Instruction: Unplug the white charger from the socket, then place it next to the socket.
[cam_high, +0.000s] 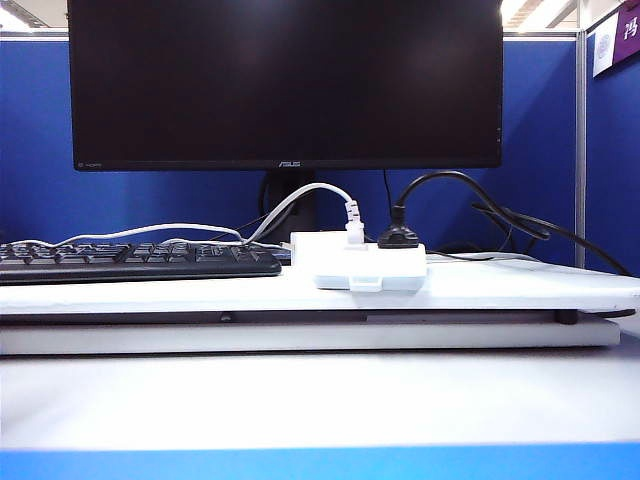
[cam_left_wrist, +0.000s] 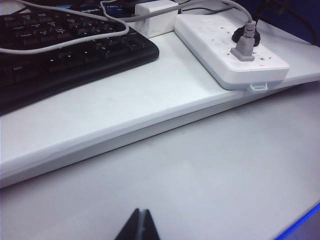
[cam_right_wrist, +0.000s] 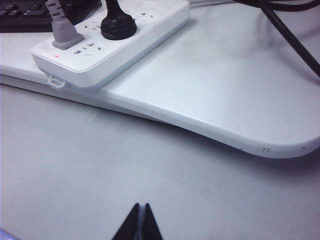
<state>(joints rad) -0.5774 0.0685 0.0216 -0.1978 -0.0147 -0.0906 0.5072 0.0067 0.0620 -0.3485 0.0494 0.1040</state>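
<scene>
At the far end of the socket (cam_left_wrist: 230, 47), on the raised white board (cam_left_wrist: 125, 110) beside the keyboard (cam_left_wrist: 60, 50), sits the white charger (cam_left_wrist: 156, 17), still plugged in. The left gripper (cam_left_wrist: 142, 225) and right gripper (cam_right_wrist: 140, 222) hover with fingers together over the bare worktop (cam_right_wrist: 125, 165), well short. Whichever arm reaches must open first, clear the board's front edge, pass the grey plug (cam_left_wrist: 243, 47) and black plug (cam_right_wrist: 117, 25), then pull straight away from the socket; free board lies right of the socket.

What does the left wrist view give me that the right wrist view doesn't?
Only the left wrist view shows the white charger, lying beside the socket's far end by the keyboard, and the shut left claw. Only the right wrist view shows the raised board's rounded corner and the shut right claw. Both show the socket, its grey plug, round black plug and the bare table.
</scene>
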